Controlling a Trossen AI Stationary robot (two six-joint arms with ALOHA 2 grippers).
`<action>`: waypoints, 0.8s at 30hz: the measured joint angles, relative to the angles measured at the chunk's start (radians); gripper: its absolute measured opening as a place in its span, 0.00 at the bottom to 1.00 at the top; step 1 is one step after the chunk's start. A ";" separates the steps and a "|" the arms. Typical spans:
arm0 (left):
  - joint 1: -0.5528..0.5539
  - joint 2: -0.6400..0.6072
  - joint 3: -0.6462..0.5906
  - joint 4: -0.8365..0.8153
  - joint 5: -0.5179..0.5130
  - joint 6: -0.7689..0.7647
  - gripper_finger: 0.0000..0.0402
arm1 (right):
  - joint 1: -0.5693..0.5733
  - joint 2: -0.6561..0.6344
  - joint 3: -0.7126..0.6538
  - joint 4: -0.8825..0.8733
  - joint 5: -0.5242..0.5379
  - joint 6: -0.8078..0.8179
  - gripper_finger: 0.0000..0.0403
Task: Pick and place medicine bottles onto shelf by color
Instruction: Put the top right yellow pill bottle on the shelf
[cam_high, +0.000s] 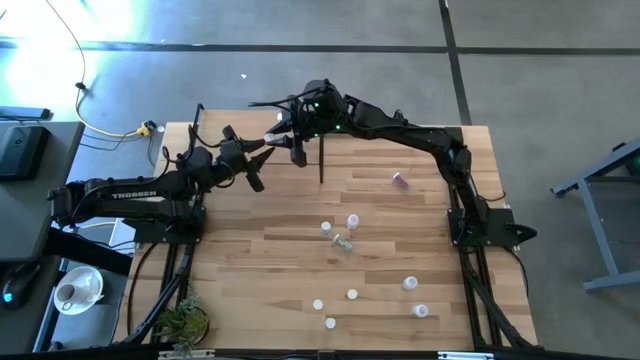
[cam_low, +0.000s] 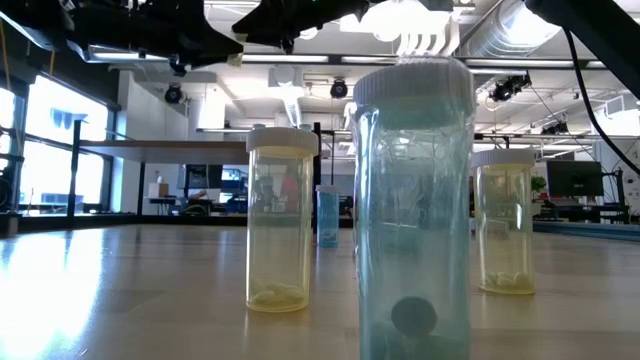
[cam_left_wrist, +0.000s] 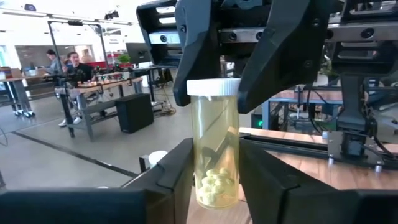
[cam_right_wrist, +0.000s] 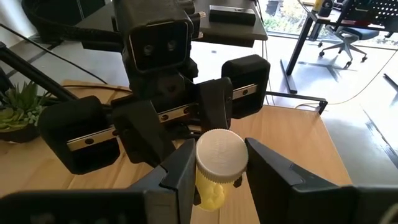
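Observation:
A yellow medicine bottle (cam_left_wrist: 214, 149) with a white cap (cam_right_wrist: 221, 154) and pale pills inside is held upright in the air above the table's far left part. Both grippers are on it. My right gripper (cam_right_wrist: 219, 163) reaches in to it from the right, tilted somewhat down. My left gripper (cam_left_wrist: 214, 177) comes in level lower down. Both grippers meet in the high view, the left one (cam_high: 262, 160) just under the right one (cam_high: 290, 135). A thin black post of the shelf (cam_high: 322, 160) stands just right of them. I cannot tell the shelf's board from the tabletop. My left gripper pinches the lower half of the bottle's body (cam_left_wrist: 198, 168) between its two fingers. It comes in about level from the table's left side. The bottle stands upright between the fingers, clear of the table. My right gripper pinches the bottle's capped top (cam_left_wrist: 214, 88) between its two fingers, one on each side of the white cap (cam_right_wrist: 205, 158). The fingers come from the right and point mostly left, slanting a little down. The body hangs upright below them.
Several loose bottles lie scattered on the table's middle and near right: a pink one (cam_high: 400, 180), two upright ones (cam_high: 352, 220), a green one on its side (cam_high: 343, 242), more near the front (cam_high: 410, 284). A blue bottle (cam_low: 415, 210) stands close to the low camera.

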 joint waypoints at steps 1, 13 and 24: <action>0.000 0.000 0.000 0.000 0.000 0.000 0.25 | 0.000 0.000 0.000 0.000 0.000 -0.002 0.28; 0.000 0.000 0.000 0.000 0.000 0.008 0.21 | 0.000 0.000 0.000 0.000 0.000 -0.013 0.36; 0.000 -0.001 0.000 -0.005 -0.101 0.000 0.21 | -0.008 -0.008 0.040 -0.008 0.019 0.029 0.48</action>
